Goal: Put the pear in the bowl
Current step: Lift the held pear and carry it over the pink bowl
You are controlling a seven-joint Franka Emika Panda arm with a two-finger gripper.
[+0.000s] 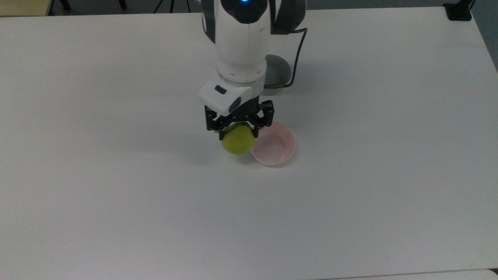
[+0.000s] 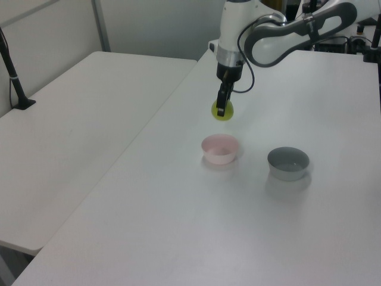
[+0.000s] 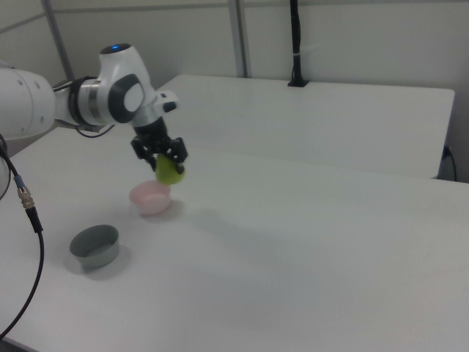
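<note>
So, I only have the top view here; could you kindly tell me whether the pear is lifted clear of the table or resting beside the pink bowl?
Observer: Lifted. In the left view the pear hangs from the gripper well above the table, with bare tabletop showing between it and the bowl.
Operator: Thank you. Is it higher than the bowl's rim?
Observer: Yes. In the right view the pear's underside sits above the rim.
Operator: And the grey bowl, which the arm partly covers for me?
Observer: The left view shows the grey bowl whole and empty, standing apart from the bowl on the left view's right.
</note>
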